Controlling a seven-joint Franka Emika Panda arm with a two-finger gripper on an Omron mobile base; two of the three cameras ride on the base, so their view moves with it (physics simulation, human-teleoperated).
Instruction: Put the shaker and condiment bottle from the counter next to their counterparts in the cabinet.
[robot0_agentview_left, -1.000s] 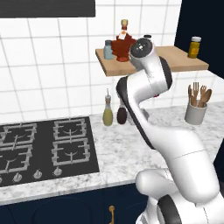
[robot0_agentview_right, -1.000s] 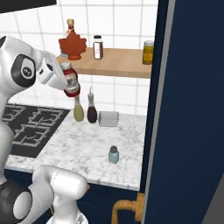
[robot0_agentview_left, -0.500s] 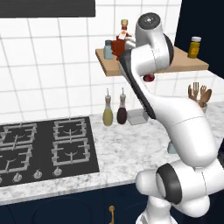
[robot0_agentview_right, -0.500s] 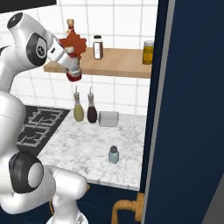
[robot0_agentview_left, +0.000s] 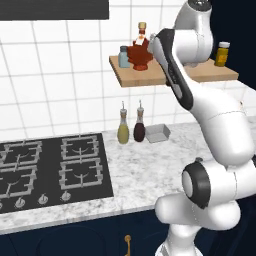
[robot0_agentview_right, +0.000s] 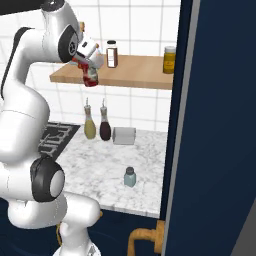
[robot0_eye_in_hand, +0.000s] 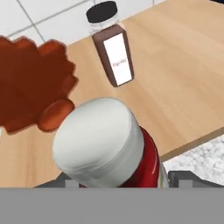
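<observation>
My gripper (robot0_agentview_right: 90, 66) is shut on the condiment bottle (robot0_agentview_right: 91, 76), a red squeeze bottle whose white cap (robot0_eye_in_hand: 98, 138) faces the hand camera. The bottle hangs tilted at the front edge of the cabinet (robot0_agentview_right: 125, 71), a light wooden shelf (robot0_eye_in_hand: 179, 74). Its counterparts stand at the shelf's left end: the dark red leaf-shaped bottle (robot0_agentview_left: 140, 53) (robot0_eye_in_hand: 30, 83) and a pale blue-grey shaker (robot0_agentview_left: 123, 56). The shaker (robot0_agentview_right: 129, 176) of the task stands upright on the counter (robot0_agentview_right: 95, 170) near its front right edge, apart from the gripper.
A brown-filled jar with a dark lid (robot0_eye_in_hand: 111, 48) (robot0_agentview_right: 112, 53) stands mid-shelf behind the held bottle. A yellow jar (robot0_agentview_right: 170, 59) is at the shelf's right end. Two oil cruets (robot0_agentview_left: 123, 131) and a small grey container (robot0_agentview_left: 156, 133) sit by the wall. The stove top (robot0_agentview_left: 50, 167) lies left; a dark blue panel (robot0_agentview_right: 215, 125) rises right.
The arm has swung upward and carried the red bottle from below the shelf to its front edge, closer to the leaf-shaped bottle. The grip has not changed.
</observation>
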